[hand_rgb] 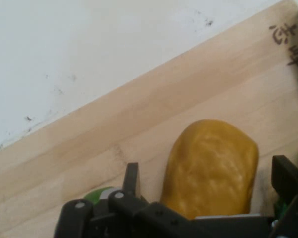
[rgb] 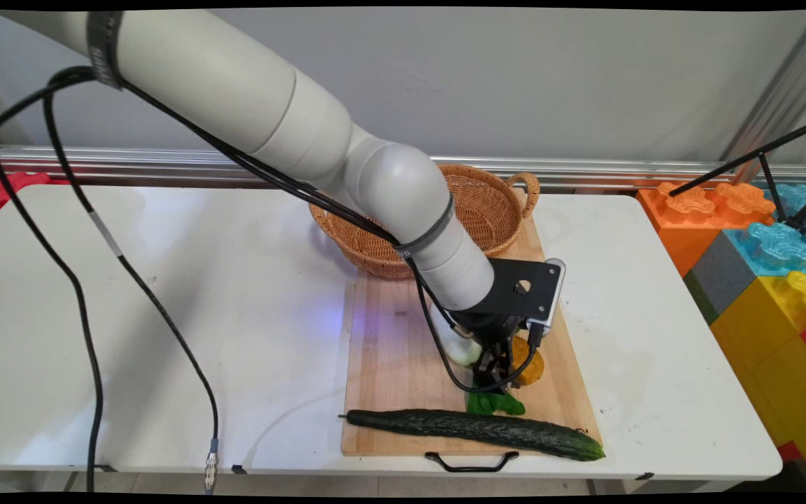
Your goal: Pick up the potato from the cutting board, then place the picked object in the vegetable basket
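Main view: the gripper (rgb: pixel 497 367) is low over the cutting board (rgb: pixel 389 350), the yellow potato (rgb: pixel 530 365) at its 3 o'clock; the basket (rgb: pixel 494 203) at 12 holds nothing visible.
Hand view: spread fingers (hand_rgb: pixel 131 179) straddle the potato (hand_rgb: pixel 211 166), ungripped.

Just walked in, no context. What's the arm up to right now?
The gripper is down low over the wooden cutting board, its open fingers on either side of a yellow-orange potato-like item that lies on the board. A whitish onion-like item and a green leafy piece sit right beside it. A long cucumber lies along the board's near edge, and a wicker basket stands at its far end.
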Available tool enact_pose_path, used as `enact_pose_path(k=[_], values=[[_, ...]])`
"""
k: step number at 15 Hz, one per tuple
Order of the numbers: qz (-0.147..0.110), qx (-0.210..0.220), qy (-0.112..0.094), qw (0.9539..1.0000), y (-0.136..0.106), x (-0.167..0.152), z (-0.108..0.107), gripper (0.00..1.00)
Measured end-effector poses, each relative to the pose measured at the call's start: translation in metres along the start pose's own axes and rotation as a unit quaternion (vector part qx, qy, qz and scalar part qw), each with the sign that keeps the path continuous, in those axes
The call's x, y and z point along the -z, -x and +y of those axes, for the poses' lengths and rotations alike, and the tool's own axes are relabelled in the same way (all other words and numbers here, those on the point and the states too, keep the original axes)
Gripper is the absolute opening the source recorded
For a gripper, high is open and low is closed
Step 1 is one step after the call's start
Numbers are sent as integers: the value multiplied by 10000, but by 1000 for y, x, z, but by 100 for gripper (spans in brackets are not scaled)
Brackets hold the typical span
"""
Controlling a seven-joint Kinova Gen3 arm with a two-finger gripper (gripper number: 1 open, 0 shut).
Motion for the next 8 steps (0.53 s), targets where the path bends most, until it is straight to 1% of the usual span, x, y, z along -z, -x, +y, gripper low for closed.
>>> enact_pose_path(k=[3, 4, 8], values=[[-45, -93, -3, 9999, 1, -9, -5, 100], [-50, -119, 4, 9999, 1, -11, -6, 0], [-64, -77, 83, 9999, 0, -11, -7, 0]])
